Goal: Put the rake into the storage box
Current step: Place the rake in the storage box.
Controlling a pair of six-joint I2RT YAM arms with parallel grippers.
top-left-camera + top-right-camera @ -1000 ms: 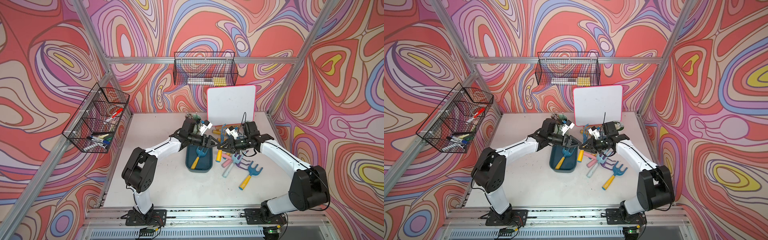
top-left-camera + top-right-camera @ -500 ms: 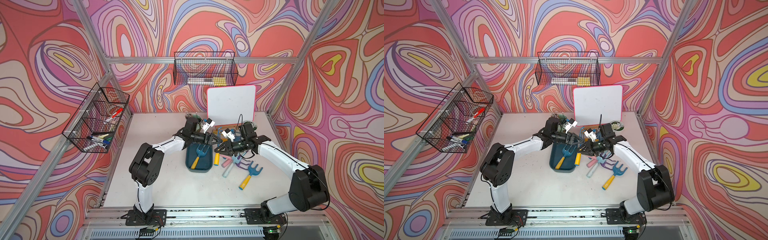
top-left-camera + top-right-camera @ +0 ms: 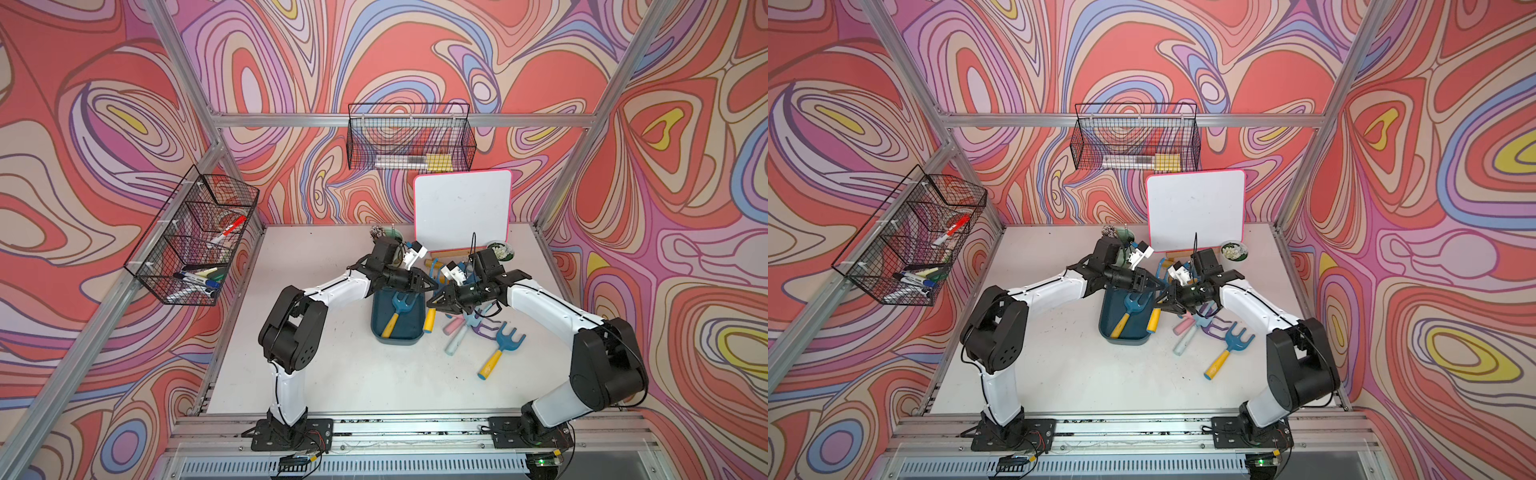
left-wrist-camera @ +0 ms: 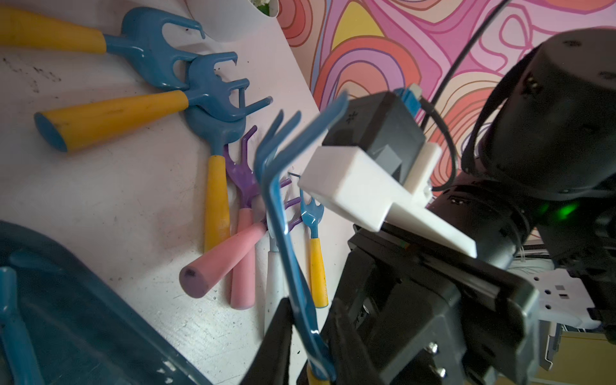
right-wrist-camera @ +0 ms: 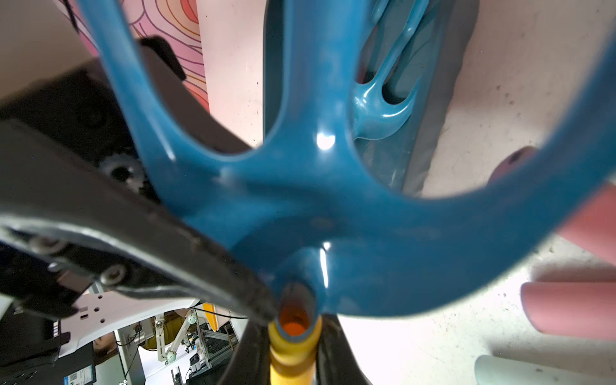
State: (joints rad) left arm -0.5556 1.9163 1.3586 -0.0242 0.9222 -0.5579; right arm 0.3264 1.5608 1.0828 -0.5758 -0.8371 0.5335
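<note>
A rake with a blue head and yellow handle (image 3: 430,320) (image 3: 1153,320) hangs just right of the storage box (image 3: 405,330) (image 3: 1136,334), a dark teal tray seen in both top views. My right gripper (image 3: 434,301) (image 5: 293,350) is shut on the top of the yellow handle, below the blue head (image 5: 316,206). My left gripper (image 3: 432,286) (image 4: 310,306) meets it from the other side, jaws shut on the rake's blue neck (image 4: 283,213). Another blue and yellow rake (image 3: 398,309) lies inside the box. The box corner (image 4: 66,300) shows in the left wrist view.
Several loose rakes lie right of the box: a blue and yellow one (image 3: 498,349), pink-handled ones (image 3: 455,328). A whiteboard (image 3: 461,208) leans on the back wall beside a pale green cup (image 3: 392,232) and a small bowl (image 3: 500,249). Wire baskets (image 3: 195,237) (image 3: 409,141) hang on the walls.
My left gripper stayed by the held rake and closed its jaws on the blue neck. The right gripper kept its hold and shifted slightly.
</note>
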